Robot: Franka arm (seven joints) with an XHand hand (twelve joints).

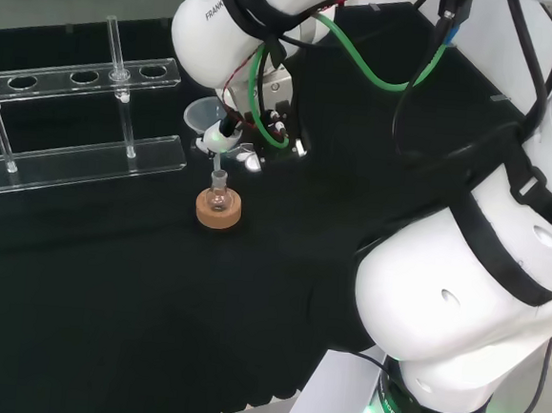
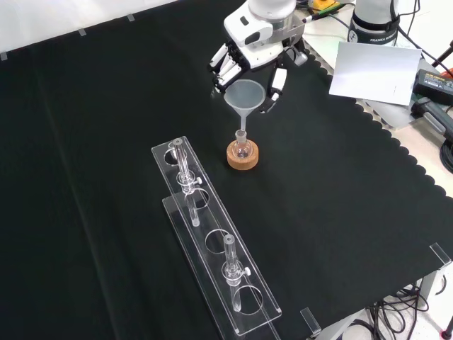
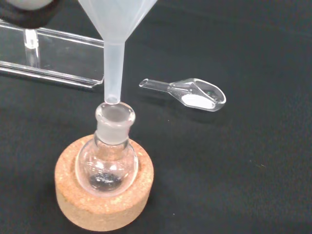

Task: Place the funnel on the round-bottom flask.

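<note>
Black cloth-covered bench (image 2: pixel 106 106), its scalloped hem running along the right of the front view; wide bare cloth lies to the left and toward the bottom of that view, well apart from the work area. White jointed robot arm (image 1: pixel 462 279), filling the right of the head view. Clear plastic two-tier tube rack (image 2: pixel 212 241), standing lengthwise just beside the cork ring in the front view, with open cloth between them; its upright posts and round holes show in the head view (image 1: pixel 82 115). Black and white fingered hand (image 2: pixel 248 53), entering from the top of the front view, its fingers curled round the rim of the translucent white plastic funnel (image 2: pixel 245 99).

The funnel is held above the flask, cone uppermost and stem pointing down. In the wrist view the stem's tip (image 3: pixel 112 100) sits at the mouth of the small clear glass round-bottom flask (image 3: pixel 107 163); whether it has entered the neck cannot be told. The flask stands upright in a round tan cork ring stand (image 3: pixel 102 204), a dark speck at the bottom of its bulb. A small clear glass weighing scoop (image 3: pixel 195 95) holding white powder lies on the cloth near the flask, apart from it.
</note>
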